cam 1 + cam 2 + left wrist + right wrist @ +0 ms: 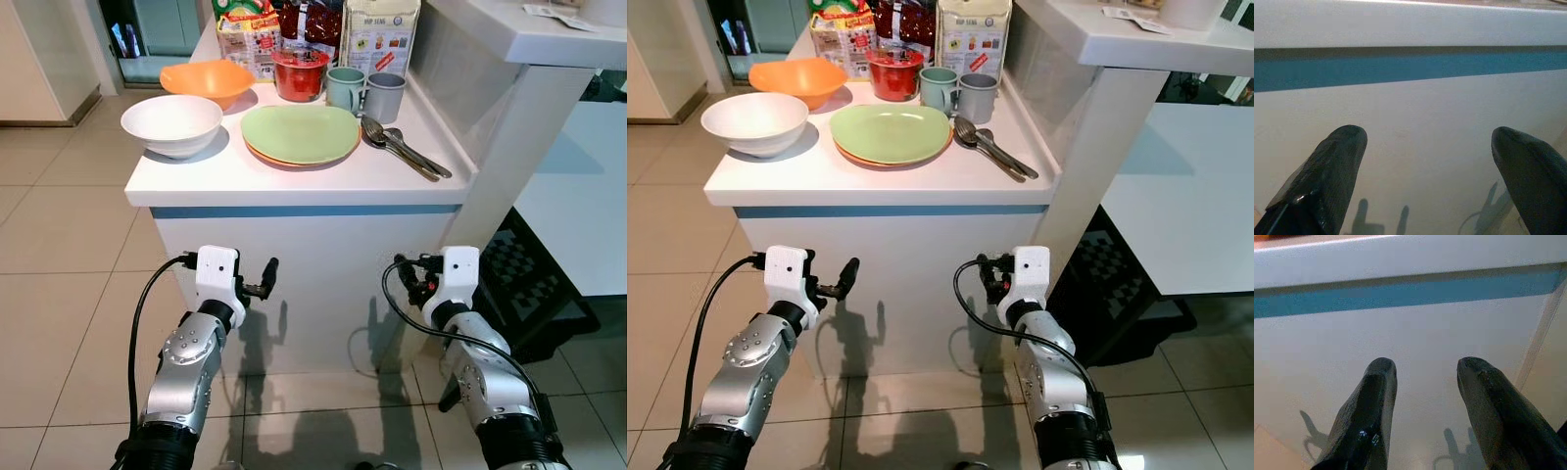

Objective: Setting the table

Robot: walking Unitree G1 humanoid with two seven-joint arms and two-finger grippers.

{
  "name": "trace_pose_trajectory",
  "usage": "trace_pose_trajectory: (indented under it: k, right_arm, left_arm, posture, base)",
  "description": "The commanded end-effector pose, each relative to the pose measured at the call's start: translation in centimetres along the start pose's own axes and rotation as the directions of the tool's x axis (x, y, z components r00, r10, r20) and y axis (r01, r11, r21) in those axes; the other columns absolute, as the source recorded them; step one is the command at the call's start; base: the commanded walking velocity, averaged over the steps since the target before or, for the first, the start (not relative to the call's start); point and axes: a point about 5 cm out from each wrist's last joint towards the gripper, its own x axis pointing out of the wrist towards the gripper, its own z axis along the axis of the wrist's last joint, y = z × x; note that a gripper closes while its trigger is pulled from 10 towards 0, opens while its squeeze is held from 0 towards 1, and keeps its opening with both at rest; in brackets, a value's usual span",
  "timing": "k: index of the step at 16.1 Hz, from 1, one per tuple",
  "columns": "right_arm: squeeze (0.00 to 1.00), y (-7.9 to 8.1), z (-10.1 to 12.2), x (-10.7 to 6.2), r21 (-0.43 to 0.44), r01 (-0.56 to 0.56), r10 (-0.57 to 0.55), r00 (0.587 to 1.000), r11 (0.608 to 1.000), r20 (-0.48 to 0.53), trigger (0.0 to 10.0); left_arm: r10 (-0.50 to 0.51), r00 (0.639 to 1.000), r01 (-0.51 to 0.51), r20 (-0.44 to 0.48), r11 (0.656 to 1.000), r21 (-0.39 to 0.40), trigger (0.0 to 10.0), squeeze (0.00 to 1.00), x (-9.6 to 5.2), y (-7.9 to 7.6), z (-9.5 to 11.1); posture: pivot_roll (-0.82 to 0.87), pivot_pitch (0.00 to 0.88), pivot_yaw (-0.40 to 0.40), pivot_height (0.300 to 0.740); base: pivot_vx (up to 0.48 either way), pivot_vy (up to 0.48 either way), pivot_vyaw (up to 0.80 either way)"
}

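Counter (294, 176): white top, blue stripe under its edge, white front panel facing the robot.

White bowl (171, 124): stood at the near left of the counter; nothing was visible inside.

Orange bowl (207, 81): stood behind the white bowl, touching or nearly touching it; its inside looked bare.

Green plate (300, 133): lay at the middle of the counter, stacked on an orange plate (265, 157) of which only a thin rim showed.

Red tub (300, 73): stood behind the plates; contents could not be made out.

Green mug (345, 89) and grey mug (383, 96): stood side by side, touching, right of the red tub; their insides were not visible.

Spoons (402, 147): lay in a loose bundle right of the plates, handles pointing toward the near right corner; the count was unclear.

Food packets (313, 24): stood in a row at the back, their tops cut off by the frame.

Left gripper (266, 277): was held low before the counter front, apart from it; the left wrist view showed its fingers (1327, 176) spread wide, with nothing between them.

Right gripper (1425, 401): was likewise held low before the panel; the right wrist view showed its fingers moderately parted and empty, a detail the head views hid behind cables.

Both wrist views showed the stripe and panel, and only a thin strip of the counter top.
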Motion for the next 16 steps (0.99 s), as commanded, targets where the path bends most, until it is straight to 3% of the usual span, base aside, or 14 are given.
trace_pose_trajectory:
  k: [1, 2, 3, 7, 10, 11, 12, 13, 16]
  right_arm:
    - [0.00, 0.2, 0.6, 0.2, -0.013, -0.003, 0.003, 1.000, 1.000, 0.009, 10.0]
    - [0.00, 0.5, 0.7, 0.3, -0.021, -0.006, 0.006, 1.000, 1.000, 0.007, 10.0]
    - [0.00, 0.6, 0.7, 0.3, -0.014, -0.010, 0.010, 1.000, 1.000, 0.012, 0.0]
    - [0.00, 0.8, 0.5, 0.1, -0.003, -0.001, 0.002, 1.000, 1.000, 0.007, 0.0]
    - [0.00, 0.4, 0.8, 0.3, -0.048, 0.014, -0.014, 1.000, 0.999, -0.006, 0.0]
    - [0.00, 0.3, 0.7, 0.5, -0.081, 0.024, -0.026, 0.999, 0.996, -0.030, 9.1]
    - [0.21, 0.3, 0.6, 0.5, -0.078, 0.031, -0.033, 0.999, 0.997, -0.034, 10.0]
    - [1.00, 0.1, 0.7, 0.5, -0.057, 0.038, -0.040, 0.999, 0.998, -0.021, 10.0]
    - [1.00, -0.2, 0.7, 0.5, -0.047, 0.047, -0.048, 0.999, 0.998, -0.021, 10.0]
  left_arm:
    - [-0.014, 1.000, 0.014, 0.019, 1.000, 0.003, 10.0, 0.00, 0.4, -0.4, 0.5]
    - [-0.020, 0.999, 0.020, 0.025, 1.000, 0.004, 10.0, 0.00, 0.6, -0.6, 0.7]
    - [-0.022, 0.999, 0.022, 0.027, 1.000, 0.006, 10.0, 0.00, 0.6, -0.7, 0.7]
    - [-0.031, 0.999, 0.031, 0.032, 0.999, 0.019, 10.0, 0.00, 0.8, -0.9, 0.7]
    - [-0.037, 0.999, 0.036, 0.039, 0.999, 0.022, 10.0, 0.00, 1.1, -1.1, 1.0]
    - [-0.038, 0.998, 0.037, 0.042, 0.999, 0.024, 10.0, 0.00, 1.2, -1.1, 1.0]
    - [-0.039, 0.998, 0.038, 0.043, 0.999, 0.025, 10.0, 0.00, 1.3, -1.2, 1.0]
    - [-0.039, 0.998, 0.038, 0.047, 0.999, 0.025, 10.0, 0.00, 1.3, -1.2, 1.0]
    - [-0.048, 0.997, 0.046, 0.053, 0.998, 0.032, 10.0, 0.00, 1.4, -1.5, 1.2]
  posture:
    - [0.05, 0.000, -0.032, 0.740]
    - [0.05, 0.000, -0.031, 0.740]
    - [0.05, 0.000, -0.031, 0.740]
    - [0.04, 0.000, -0.024, 0.740]
    - [0.03, 0.000, -0.027, 0.740]
    - [0.03, 0.000, -0.027, 0.740]
    - [0.03, 0.000, -0.033, 0.740]
    - [0.03, 0.000, -0.033, 0.740]
    - [0.03, 0.000, -0.029, 0.740]
  base:
    - [0.000, 0.000, 0.00]
    - [0.000, 0.000, 0.00]
    - [0.000, 0.000, 0.00]
    - [0.000, 0.000, 0.00]
    - [0.000, 0.000, 0.00]
    - [0.000, 0.000, 0.00]
    - [0.000, 0.000, 0.00]
    - [0.000, 0.000, 0.00]
    - [0.000, 0.000, 0.00]
